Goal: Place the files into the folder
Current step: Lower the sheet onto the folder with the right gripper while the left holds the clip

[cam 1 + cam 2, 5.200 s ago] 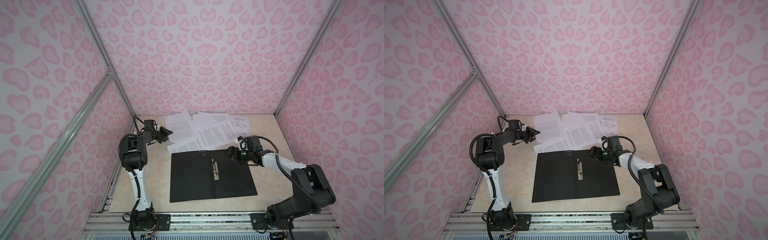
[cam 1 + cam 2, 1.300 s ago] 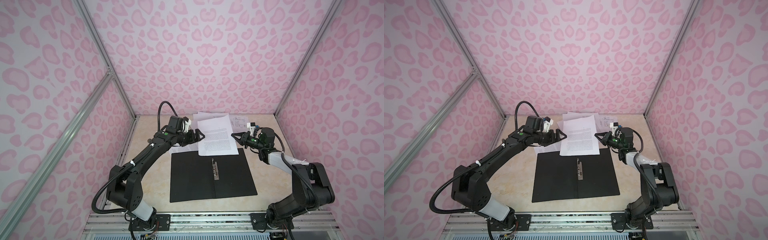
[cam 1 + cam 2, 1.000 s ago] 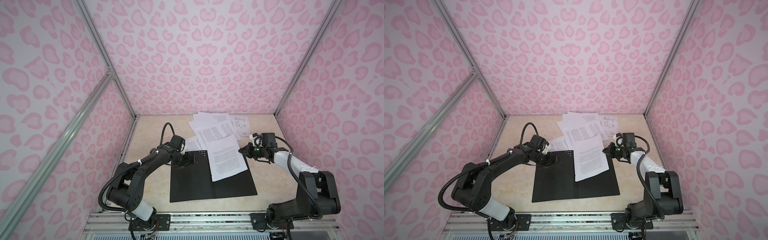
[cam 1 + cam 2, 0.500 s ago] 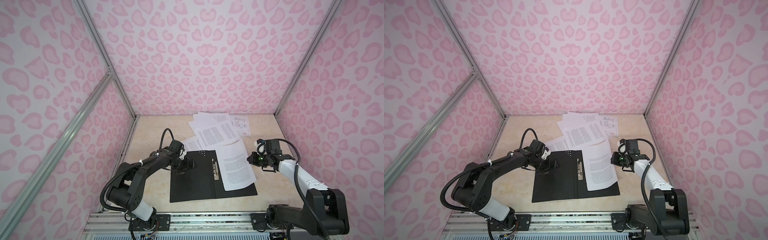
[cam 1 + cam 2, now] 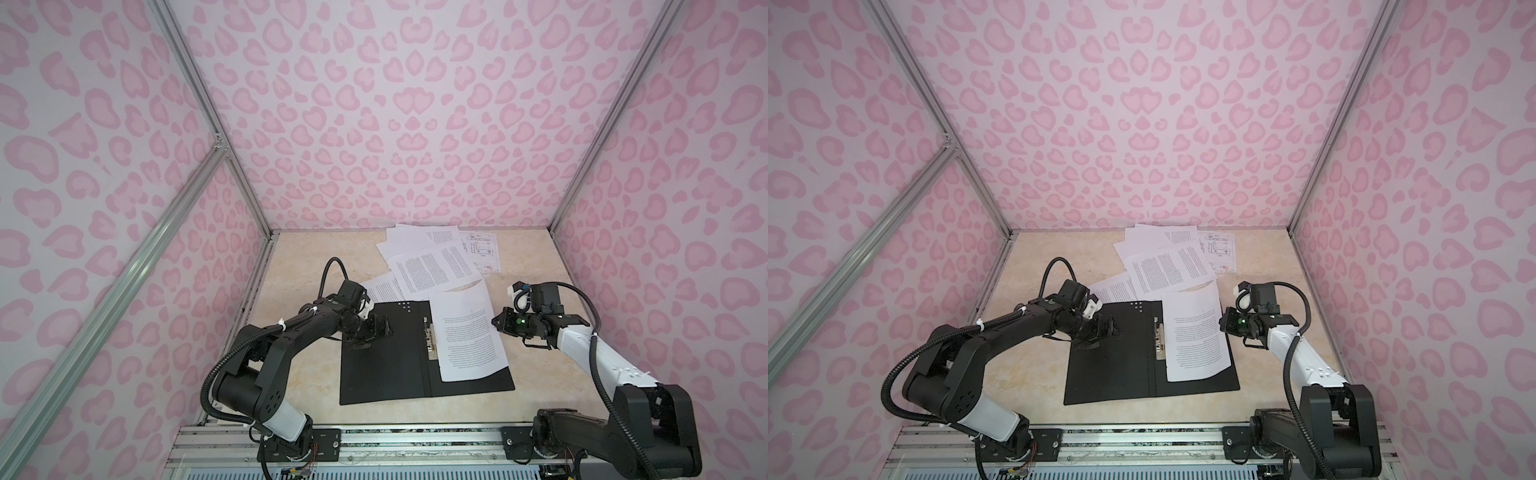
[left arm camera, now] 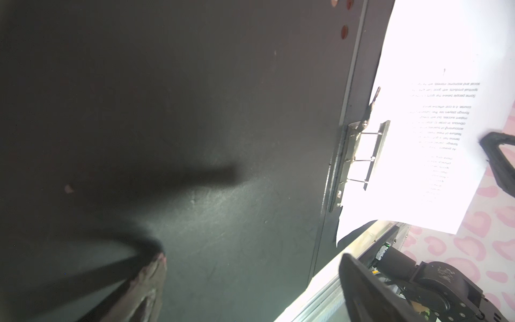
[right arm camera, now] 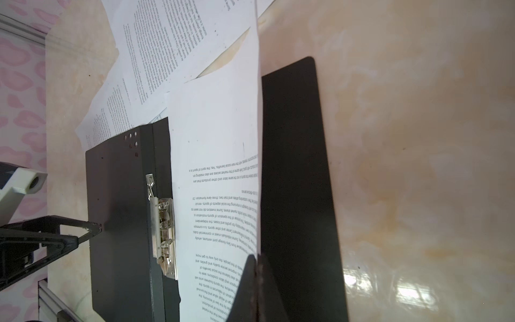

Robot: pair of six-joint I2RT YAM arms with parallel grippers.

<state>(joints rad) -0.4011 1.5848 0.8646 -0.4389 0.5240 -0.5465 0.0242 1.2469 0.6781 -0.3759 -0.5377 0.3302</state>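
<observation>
The folder (image 5: pixel 386 361) (image 5: pixel 1113 365) lies open on the table, black inside up, with its metal clip (image 5: pixel 432 345) (image 7: pixel 163 225) on the spine. My right gripper (image 5: pixel 498 323) (image 5: pixel 1225 324) (image 7: pixel 255 262) is shut on the right edge of one printed sheet (image 5: pixel 467 332) (image 7: pixel 217 167). That sheet covers the folder's right half, its held edge lifted and its other edge beside the clip (image 6: pixel 359 156). My left gripper (image 5: pixel 376 330) (image 5: pixel 1106 328) (image 6: pixel 250 267) is open, one fingertip (image 6: pixel 150 267) resting on the folder's left half (image 6: pixel 195 111).
The other files (image 5: pixel 436 262) (image 5: pixel 1167 266) lie fanned out behind the folder, one tucked under its far left corner. A sheet with a line drawing (image 5: pixel 482 253) (image 5: pixel 1219 251) is at the back right. Pink patterned walls close in three sides.
My right gripper has drawn the sheet toward the front right, from slanting across the spine to lying over the folder's right half. The left gripper has stayed on the left half.
</observation>
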